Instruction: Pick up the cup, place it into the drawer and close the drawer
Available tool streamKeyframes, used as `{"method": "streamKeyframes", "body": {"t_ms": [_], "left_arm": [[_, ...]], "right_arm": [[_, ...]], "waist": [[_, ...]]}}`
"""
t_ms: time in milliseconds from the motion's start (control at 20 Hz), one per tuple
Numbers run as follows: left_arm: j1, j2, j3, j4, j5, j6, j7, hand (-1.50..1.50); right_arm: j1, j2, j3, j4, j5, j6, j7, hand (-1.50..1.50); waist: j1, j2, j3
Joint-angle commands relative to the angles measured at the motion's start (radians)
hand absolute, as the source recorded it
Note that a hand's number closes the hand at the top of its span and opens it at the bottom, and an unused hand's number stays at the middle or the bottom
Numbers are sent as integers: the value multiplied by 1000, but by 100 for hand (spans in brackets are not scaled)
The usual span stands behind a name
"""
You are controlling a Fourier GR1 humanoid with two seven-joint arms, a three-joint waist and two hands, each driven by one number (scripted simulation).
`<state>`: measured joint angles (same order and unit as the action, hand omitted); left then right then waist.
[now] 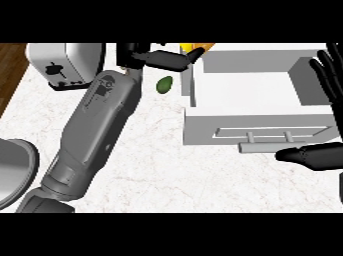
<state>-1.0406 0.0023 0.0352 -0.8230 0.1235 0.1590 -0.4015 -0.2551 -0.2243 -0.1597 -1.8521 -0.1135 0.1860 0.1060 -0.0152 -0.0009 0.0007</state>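
One drawer (259,107), one cup (196,48), one toaster (63,65), one small green object (164,84) and two hands show on the white counter (152,165).

The drawer stands pulled open at the counter's right side, a white box with a bar handle on its front, its inside bare. The cup, yellow-orange, shows only partly at the counter's far edge, just beside the drawer's far left corner; it is not in the drawer.

The left hand (155,58) reaches far up the counter on a long grey forearm running from the near left corner. Its fingers reach toward the cup, most of which is cut off by the picture's top edge. The green object lies on the counter just below that hand, near the drawer's left wall. The toaster sits at the far left corner.

The right hand (336,100) shows at the right edge, fingers straight and pointing up, thumb stretched out sideways near the drawer's handle, holding nothing.
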Motion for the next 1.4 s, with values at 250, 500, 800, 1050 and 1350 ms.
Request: {"method": "streamKeyframes", "body": {"t_ms": [250,500,800,1050,1350], "left_arm": [[-274,-2,-105,269,61,175,173,150],[-258,-2,-207,425,124,222,130,150],[-304,-2,-314,517,135,108,200,150],[-263,-2,-371,538,169,91,197,150],[-245,-2,-356,493,259,121,118,-150]], "right_arm": [[-9,14,15,19,8,11,-44,-150],[-43,5,5,32,-27,31,-44,-150],[-139,18,37,91,-12,24,-41,-150],[-139,13,45,53,-30,34,0,-150],[-157,51,116,96,-60,98,-48,-150]], "waist": [[-32,10,0],[-88,25,1],[-132,43,2],[-167,40,1],[-194,62,1]]}}
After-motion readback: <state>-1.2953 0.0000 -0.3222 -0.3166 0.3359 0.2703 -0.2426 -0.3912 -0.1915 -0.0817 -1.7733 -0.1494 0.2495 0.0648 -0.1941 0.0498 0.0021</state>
